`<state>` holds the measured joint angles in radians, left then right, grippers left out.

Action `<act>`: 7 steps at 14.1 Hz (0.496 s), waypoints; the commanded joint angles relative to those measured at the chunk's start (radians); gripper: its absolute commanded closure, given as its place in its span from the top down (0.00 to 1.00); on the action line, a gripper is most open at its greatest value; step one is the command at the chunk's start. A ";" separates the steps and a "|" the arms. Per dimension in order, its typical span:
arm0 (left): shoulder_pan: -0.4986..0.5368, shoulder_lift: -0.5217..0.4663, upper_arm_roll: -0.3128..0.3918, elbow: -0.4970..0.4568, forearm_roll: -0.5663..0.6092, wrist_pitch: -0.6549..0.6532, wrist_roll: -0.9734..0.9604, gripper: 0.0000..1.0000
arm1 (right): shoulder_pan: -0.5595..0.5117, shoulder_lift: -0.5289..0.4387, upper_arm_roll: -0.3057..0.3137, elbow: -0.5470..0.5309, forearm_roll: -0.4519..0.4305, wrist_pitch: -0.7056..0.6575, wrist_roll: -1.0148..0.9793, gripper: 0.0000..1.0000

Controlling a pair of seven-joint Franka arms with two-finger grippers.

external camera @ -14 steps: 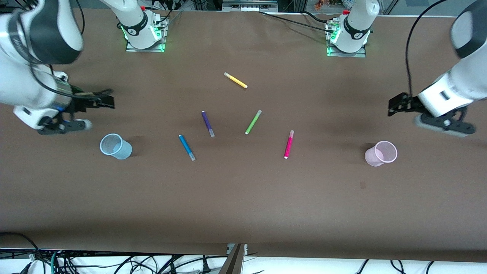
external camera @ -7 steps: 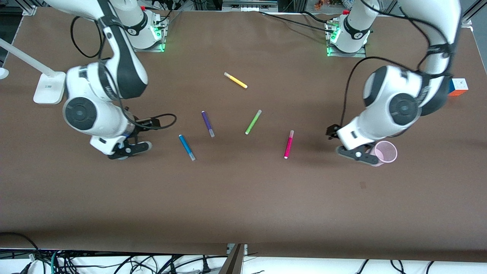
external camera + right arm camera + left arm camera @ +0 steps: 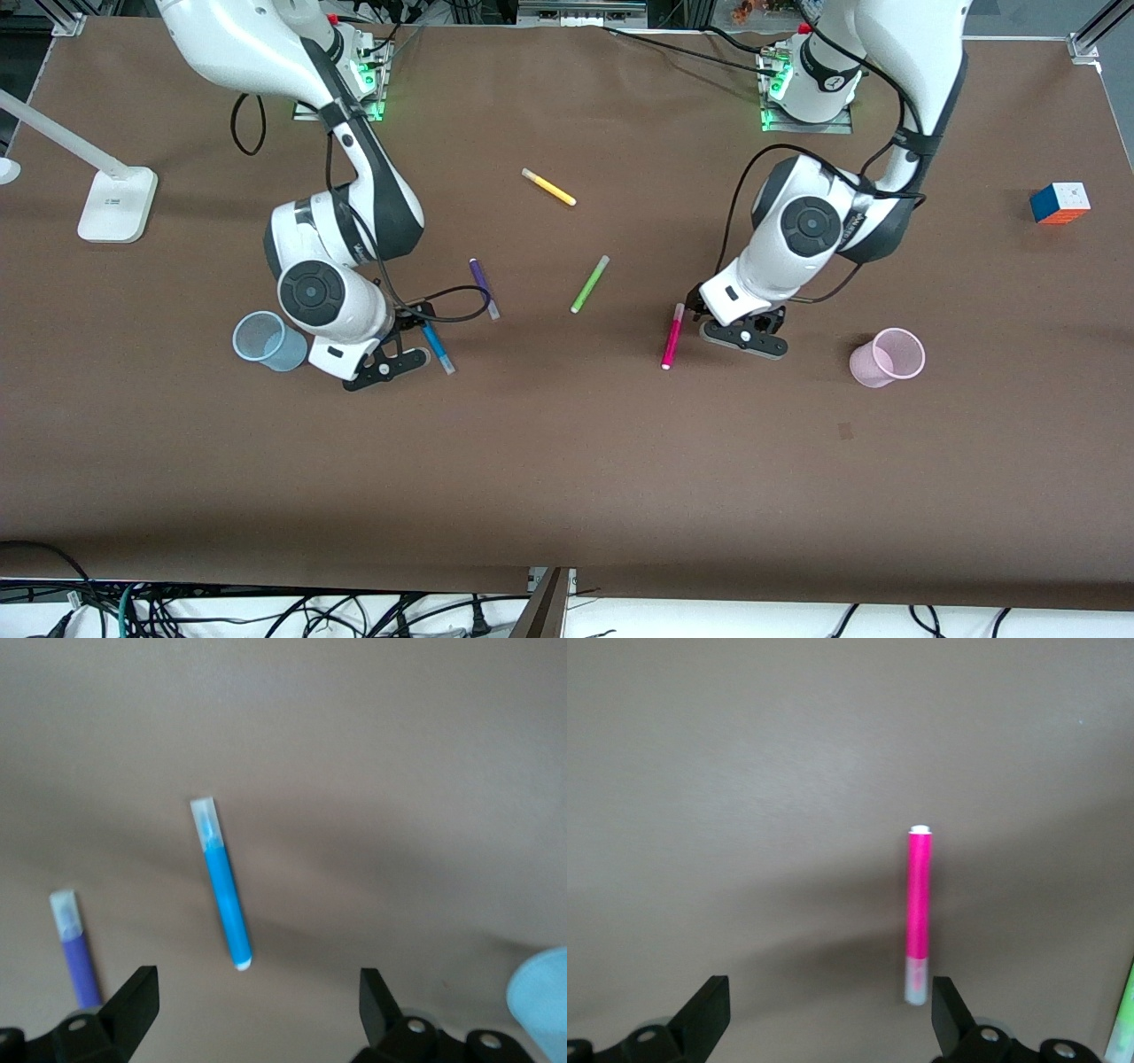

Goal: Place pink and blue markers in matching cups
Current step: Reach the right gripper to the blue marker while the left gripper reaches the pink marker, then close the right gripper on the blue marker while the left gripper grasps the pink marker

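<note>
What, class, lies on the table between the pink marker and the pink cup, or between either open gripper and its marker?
Nothing visible does. Bare table separates the pink marker from the pink cup. The left gripper hangs over the pink marker, the right gripper over the blue marker, jaws open, nothing between.

Five markers: pink marker [image 3: 672,337], blue marker [image 3: 438,346], purple [image 3: 483,287], green [image 3: 590,283], yellow [image 3: 548,187]. Two cups: blue cup [image 3: 266,341], pink cup [image 3: 889,357]. One puzzle cube [image 3: 1060,203].

Brown table [image 3: 567,461] fills the view. White lamp base [image 3: 117,204] toward the right arm's end; colour cube [image 3: 1060,203] toward the left arm's end. Cables [image 3: 266,611] below the near edge.
</note>
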<state>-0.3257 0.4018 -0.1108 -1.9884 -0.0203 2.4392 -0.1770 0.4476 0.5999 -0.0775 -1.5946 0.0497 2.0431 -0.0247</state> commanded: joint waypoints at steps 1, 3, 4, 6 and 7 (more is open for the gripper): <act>-0.065 0.044 0.006 -0.010 -0.013 0.079 -0.071 1.00 | 0.011 0.052 -0.005 0.019 0.015 0.080 -0.011 1.00; -0.081 0.087 0.010 -0.010 -0.013 0.121 -0.073 1.00 | 0.025 0.086 -0.001 0.019 0.022 0.155 -0.009 1.00; -0.085 0.107 0.010 -0.010 -0.013 0.145 -0.075 1.00 | 0.026 0.104 0.007 0.019 0.032 0.190 -0.008 1.00; -0.088 0.114 0.011 -0.010 -0.012 0.155 -0.076 1.00 | 0.026 0.132 0.024 0.018 0.033 0.232 0.000 1.00; -0.093 0.118 0.011 -0.013 -0.013 0.155 -0.076 1.00 | 0.026 0.136 0.025 0.018 0.033 0.238 0.002 1.00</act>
<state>-0.4049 0.5192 -0.1110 -2.0019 -0.0203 2.5853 -0.2526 0.4712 0.7145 -0.0595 -1.5941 0.0678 2.2598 -0.0240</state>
